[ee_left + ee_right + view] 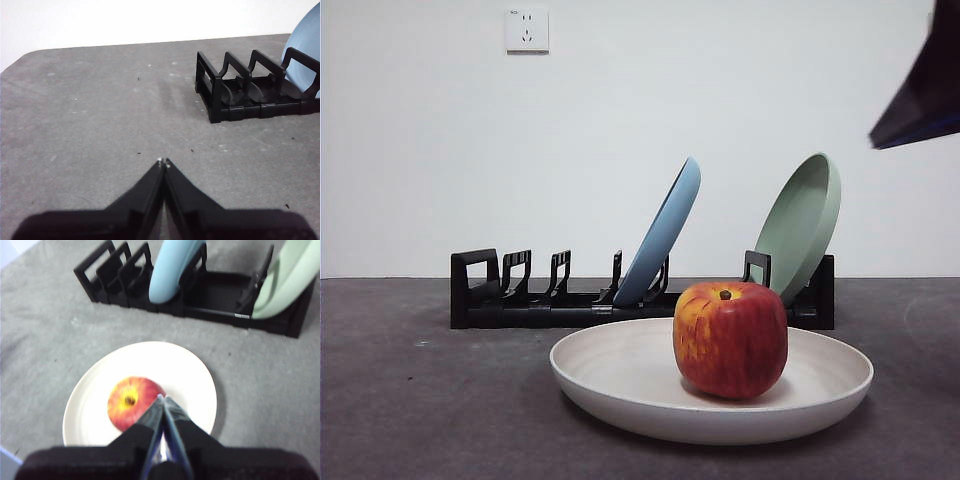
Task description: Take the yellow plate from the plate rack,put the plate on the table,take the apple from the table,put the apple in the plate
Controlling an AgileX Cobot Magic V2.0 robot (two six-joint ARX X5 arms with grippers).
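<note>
The cream plate (710, 385) lies flat on the dark grey table (420, 400) in front of the black plate rack (560, 300). The red and yellow apple (730, 340) sits in the plate, right of its middle. In the right wrist view the apple (131, 401) rests in the plate (185, 375), and my right gripper (161, 399) is shut and empty above them. It shows as a dark tip at the top right of the front view (920, 95). My left gripper (163, 162) is shut and empty over bare table, near the rack's end (215, 95).
A light blue plate (665, 230) and a pale green plate (802, 222) stand tilted in the rack (210, 295). A white wall with a socket (527, 30) stands behind the table.
</note>
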